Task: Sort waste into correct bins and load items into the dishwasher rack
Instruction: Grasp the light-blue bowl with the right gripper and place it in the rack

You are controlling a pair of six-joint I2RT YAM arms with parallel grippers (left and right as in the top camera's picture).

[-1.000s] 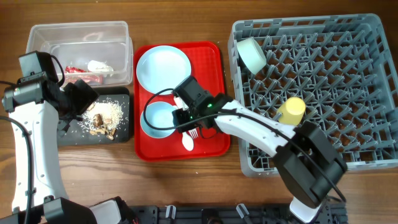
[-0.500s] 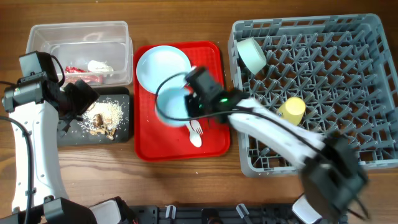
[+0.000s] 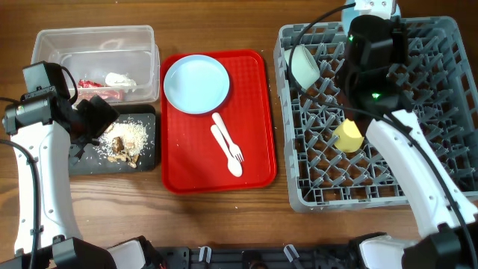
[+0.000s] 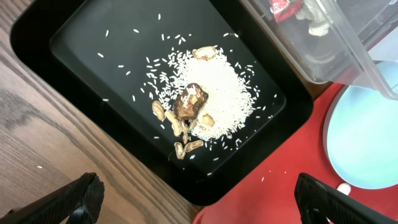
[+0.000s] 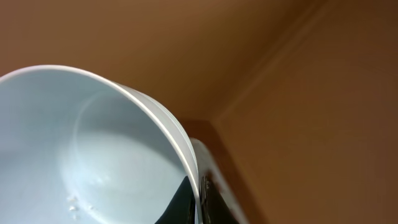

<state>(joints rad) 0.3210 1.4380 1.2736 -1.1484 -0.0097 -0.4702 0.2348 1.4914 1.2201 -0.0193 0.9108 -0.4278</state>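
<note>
One light blue bowl [image 5: 93, 143] is gone from the red tray [image 3: 254, 168], now over the far edge of the dishwasher rack [image 3: 441, 112], rim pinched by the right gripper [image 5: 198, 190]. Racking looks next. Plate [image 3: 196, 84], fork [image 3: 226, 137] and spoon [image 3: 223, 149] wait left of the rack; left gripper [image 4: 199, 205] is spread.

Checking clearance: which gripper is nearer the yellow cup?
Right. The right gripper is over the dishwasher rack, near the yellow cup; the left gripper hovers over the black tray.

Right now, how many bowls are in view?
2. The mint green bowl sits in the dishwasher rack, far left corner; the light blue bowl is in the right gripper, seen by the right wrist camera and partly by the overhead camera.
</note>
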